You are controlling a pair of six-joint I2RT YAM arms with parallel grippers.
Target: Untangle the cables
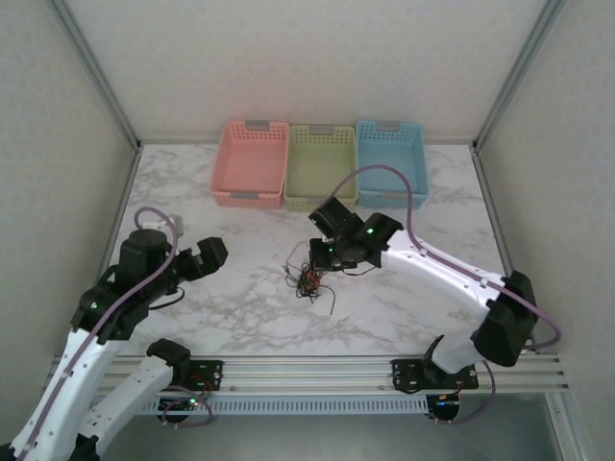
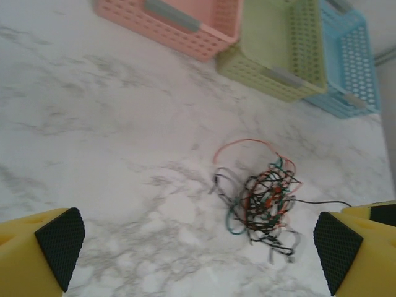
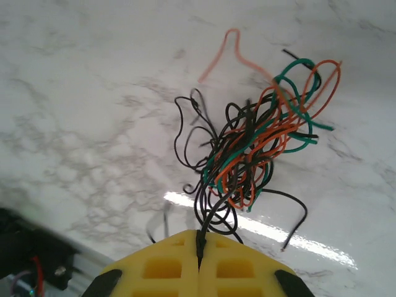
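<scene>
**Left side.** The left gripper (image 1: 208, 256) hangs above the marble-patterned table (image 1: 221, 312), well apart from the cables (image 1: 309, 279). In the left wrist view the left gripper (image 2: 198, 250) stands wide, with nothing between its two black pads (image 2: 59, 246). The frame corners cut off both yellow fingers.

**Centre.** The cables lie as one tangled bundle on the table, in front of the green basket (image 1: 322, 200).
- Top view: the strands are too fine to separate, and only dark and reddish tones register.
- Left wrist view: the cables (image 2: 263, 201) are slightly blurred. One orange loop arches out on the far side.
- Right wrist view: the cables (image 3: 247, 151) resolve into black, orange, teal and one pale pink strand. Part of the bundle is lifted off the surface.

**Right side.** The right gripper (image 1: 322, 255) is at the bundle's far edge. In the top view its own wrist body hides the fingertips. In the right wrist view the right gripper (image 3: 199, 238) is closed, its yellow fingers meeting on a single black strand. The lower frame edge cuts off the finger bases.

**Rear row.** The pink basket (image 1: 248, 196), green basket and blue basket (image 1: 420, 163) touch side by side. A purple-grey hose (image 1: 384, 171) crosses the blue basket. The left wrist view crops the pink basket (image 2: 185, 28) and blue basket (image 2: 349, 68).
</scene>
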